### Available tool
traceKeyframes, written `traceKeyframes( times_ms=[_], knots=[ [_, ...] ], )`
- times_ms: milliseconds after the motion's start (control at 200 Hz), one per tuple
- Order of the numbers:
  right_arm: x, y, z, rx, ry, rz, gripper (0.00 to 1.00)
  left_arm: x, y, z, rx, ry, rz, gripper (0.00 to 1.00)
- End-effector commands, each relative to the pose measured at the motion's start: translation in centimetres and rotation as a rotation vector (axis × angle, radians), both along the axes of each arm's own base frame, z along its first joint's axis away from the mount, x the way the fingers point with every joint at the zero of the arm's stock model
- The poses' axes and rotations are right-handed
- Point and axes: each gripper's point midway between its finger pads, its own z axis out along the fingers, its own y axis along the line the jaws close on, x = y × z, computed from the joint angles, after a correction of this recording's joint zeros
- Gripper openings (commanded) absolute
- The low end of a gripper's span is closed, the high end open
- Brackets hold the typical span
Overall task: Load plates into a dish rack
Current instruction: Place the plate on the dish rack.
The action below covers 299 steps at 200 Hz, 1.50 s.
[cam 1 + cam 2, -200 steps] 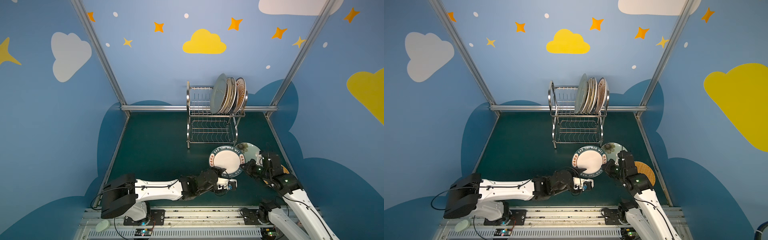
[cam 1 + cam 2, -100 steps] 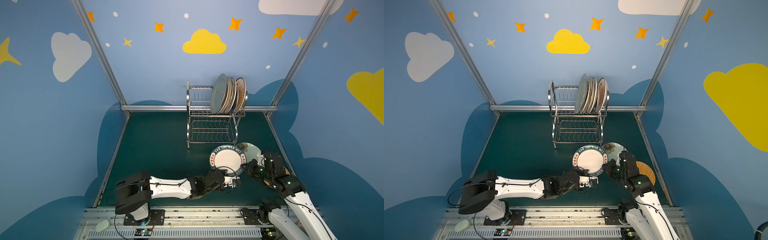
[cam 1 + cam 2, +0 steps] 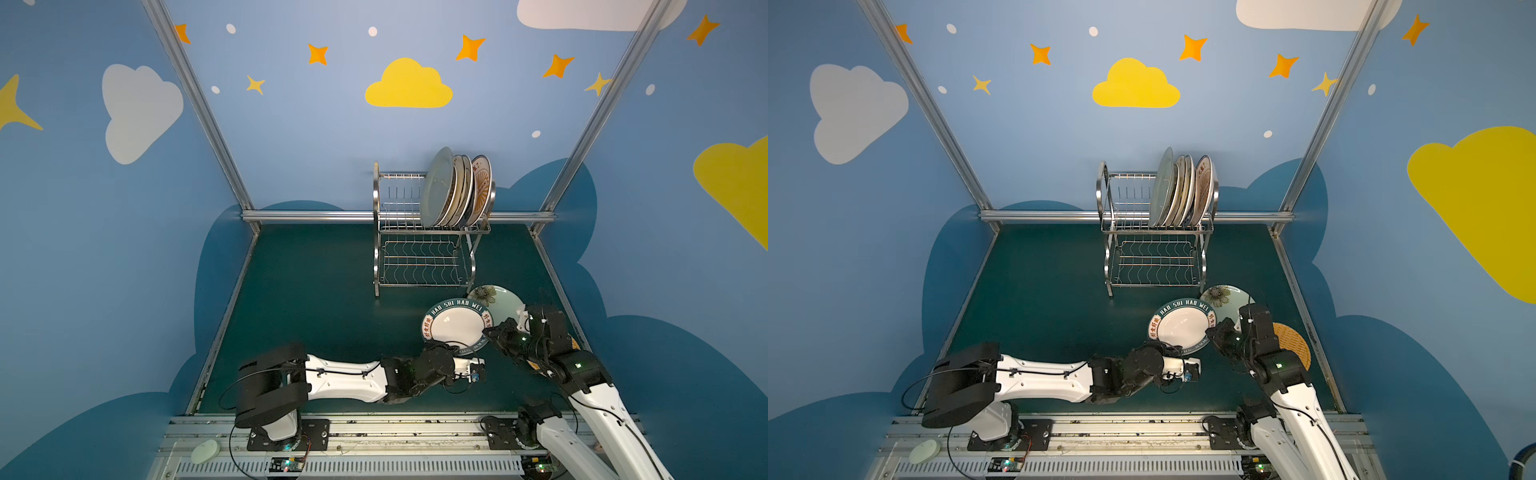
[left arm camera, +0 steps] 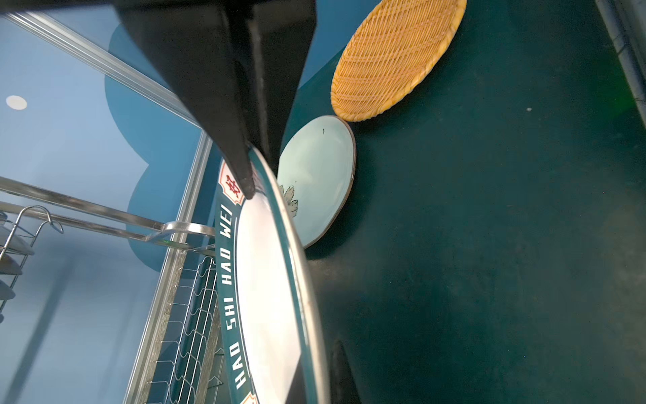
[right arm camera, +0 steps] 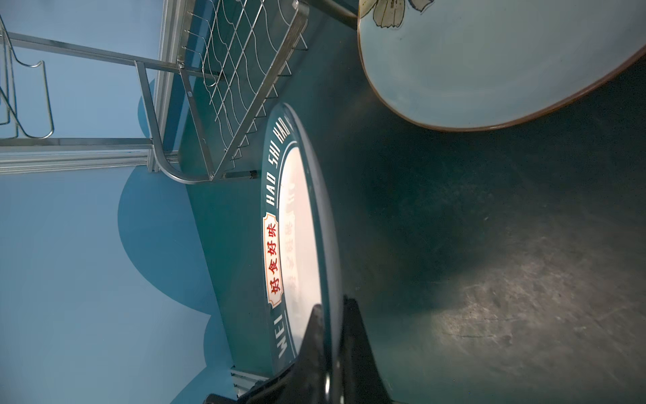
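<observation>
- Grip: the left fingers (image 4: 243, 175) are clamped shut on the rim of the green-lettered plate (image 3: 455, 328), one on its face and one behind it.
- The right fingers (image 5: 316, 325) straddle the same rim at another spot. I cannot tell whether they press it or stand just clear.
- Position: the plate hangs tilted, off the surface (image 3: 316, 299), just in front of the dish rack (image 3: 376, 249) towards its right end.
- In both top views its edge overlaps the pale green plate (image 3: 500, 301); I cannot tell whether they touch. The orange woven-look plate (image 3: 1293, 347) lies near, beside the right arm.
- Rack: the racked plates (image 3: 453, 191) lean together in the right half of the upper tier. The slots to their left and the whole lower tier are bare.
- This looks like a handover, with the left side taking the weight.
- To do it well, make sure the left pinch sits deep on the rim before the right side lets go.
- The right fingers should back straight off along the plate's plane, so they neither drag the rim nor nudge the pale green plate.
- Then the plate should be turned upright, edge-on to a bare slot, and kept clear of the leaning plates.
</observation>
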Motion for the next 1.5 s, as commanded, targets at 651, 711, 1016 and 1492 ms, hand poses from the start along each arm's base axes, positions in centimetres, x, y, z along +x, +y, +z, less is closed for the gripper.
traceKeyframes(
  times_ms=[651, 711, 1016, 1492],
  knots=[
    [4.3, 4.7, 10.9, 0.005, -0.582, 0.334, 0.92, -4.7, 8.9, 6.2, -0.253, 0.235, 0.09, 0.04],
    [4.4, 5.0, 11.5, 0.0, -0.637, 0.359, 0.92, -4.9, 10.1, 7.2, -0.299, 0.268, 0.108, 0.04],
    [3.3, 5.3, 11.7, -0.036, -0.891, 0.415, 0.92, -4.6, 16.3, 13.0, -0.585, 0.402, 0.253, 0.04],
    [-0.9, 6.6, 10.3, -0.089, -1.107, 0.528, 0.92, -1.3, 17.1, 26.4, -0.866, 0.416, 0.406, 0.04]
  ],
)
